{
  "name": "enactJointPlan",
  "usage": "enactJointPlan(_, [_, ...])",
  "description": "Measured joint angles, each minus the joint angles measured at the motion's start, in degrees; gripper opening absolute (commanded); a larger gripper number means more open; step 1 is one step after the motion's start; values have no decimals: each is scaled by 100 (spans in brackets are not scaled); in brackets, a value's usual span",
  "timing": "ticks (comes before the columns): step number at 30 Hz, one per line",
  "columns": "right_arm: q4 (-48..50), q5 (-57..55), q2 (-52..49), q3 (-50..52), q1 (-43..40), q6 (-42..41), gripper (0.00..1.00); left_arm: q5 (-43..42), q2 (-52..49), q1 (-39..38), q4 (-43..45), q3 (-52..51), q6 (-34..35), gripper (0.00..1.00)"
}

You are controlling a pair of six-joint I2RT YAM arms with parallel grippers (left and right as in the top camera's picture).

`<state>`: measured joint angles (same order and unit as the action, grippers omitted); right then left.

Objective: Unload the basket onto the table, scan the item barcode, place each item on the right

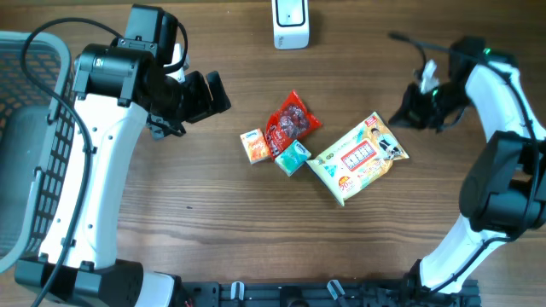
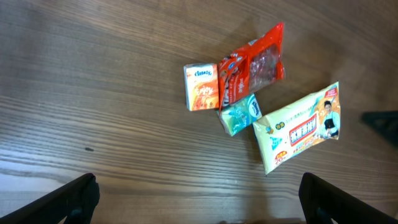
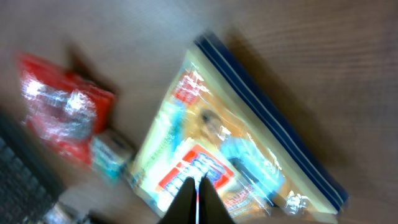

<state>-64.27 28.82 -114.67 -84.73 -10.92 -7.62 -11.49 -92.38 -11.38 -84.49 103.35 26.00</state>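
Note:
Several packets lie together mid-table: a small orange box (image 1: 254, 146) (image 2: 201, 86), a red snack bag (image 1: 291, 121) (image 2: 255, 65), a teal packet (image 1: 293, 158) (image 2: 240, 115) and a large yellow-green pack (image 1: 358, 157) (image 2: 300, 127) (image 3: 236, 143). No barcode shows on any of them. My left gripper (image 1: 218, 94) (image 2: 199, 208) hovers left of the pile, open, with nothing between its fingers (image 2: 68, 202). My right gripper (image 1: 399, 118) (image 3: 198, 199) hangs shut and empty above the large pack's right end; its view is blurred.
A white scanner-like device (image 1: 290, 24) stands at the table's far edge, behind the pile. A grey wire basket (image 1: 51, 162) sits at the left edge, under the left arm. Bare wood surrounds the pile.

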Motion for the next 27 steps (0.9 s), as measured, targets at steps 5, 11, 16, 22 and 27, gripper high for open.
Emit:
enactJointPlan(5, [925,-1320,4,1268,11,-1296,4,0,0,0,9,0,0,100])
enactJointPlan(11, [-737,-3279,-24,173,-20,-2159,4,2,0,0,11,0,0,100])
enactJointPlan(16, [-1117,-1342,-15,-651,208,-450,4,0,0,0,4,0,0,100])
enactJointPlan(22, [-286,-1480,-4,861,1757,-592,4,-2,0,0,-2,0,0,100])
enactJointPlan(27, [503,-1895,299,1591,2011,-1497,4,0,0,0,7,0,0,100])
